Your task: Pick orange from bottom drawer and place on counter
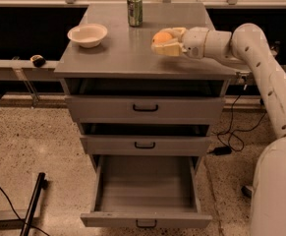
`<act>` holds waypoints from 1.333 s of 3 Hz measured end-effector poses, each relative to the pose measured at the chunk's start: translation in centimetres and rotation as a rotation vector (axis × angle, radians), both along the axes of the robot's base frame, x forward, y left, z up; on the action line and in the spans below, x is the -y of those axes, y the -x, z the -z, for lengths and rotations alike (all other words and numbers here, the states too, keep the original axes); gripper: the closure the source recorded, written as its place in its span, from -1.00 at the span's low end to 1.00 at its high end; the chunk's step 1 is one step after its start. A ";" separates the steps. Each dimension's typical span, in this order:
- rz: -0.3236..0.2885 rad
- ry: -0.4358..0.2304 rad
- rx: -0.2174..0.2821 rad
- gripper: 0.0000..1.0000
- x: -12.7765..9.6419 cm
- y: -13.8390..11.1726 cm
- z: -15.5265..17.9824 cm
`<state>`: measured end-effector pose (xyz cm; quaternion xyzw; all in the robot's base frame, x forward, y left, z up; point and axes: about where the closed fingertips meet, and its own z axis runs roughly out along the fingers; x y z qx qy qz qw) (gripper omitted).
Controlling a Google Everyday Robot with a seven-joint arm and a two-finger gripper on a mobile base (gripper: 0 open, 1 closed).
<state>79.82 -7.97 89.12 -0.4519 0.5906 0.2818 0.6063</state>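
My gripper [163,41] reaches in from the right over the counter [128,53] and is shut on the orange [161,37]. The orange sits between the pale fingers, just above the right half of the counter. The bottom drawer [146,219] is pulled open below and its inside shows nothing in it. The two shallower drawers above it are slightly open.
A white bowl [87,35] stands on the counter's left part. A green can [134,9] stands at the counter's back. A small dark round object [37,60] lies on the ledge to the left. Cables lie on the floor at the right.
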 end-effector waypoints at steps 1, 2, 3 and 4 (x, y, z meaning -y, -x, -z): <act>0.034 0.043 -0.048 1.00 -1.1 -0.7 1.4; 0.051 0.102 -0.115 0.49 -1.9 -0.9 2.8; 0.051 0.102 -0.115 0.00 -1.9 -0.9 2.8; 0.051 0.102 -0.115 -0.47 -1.9 -0.9 2.8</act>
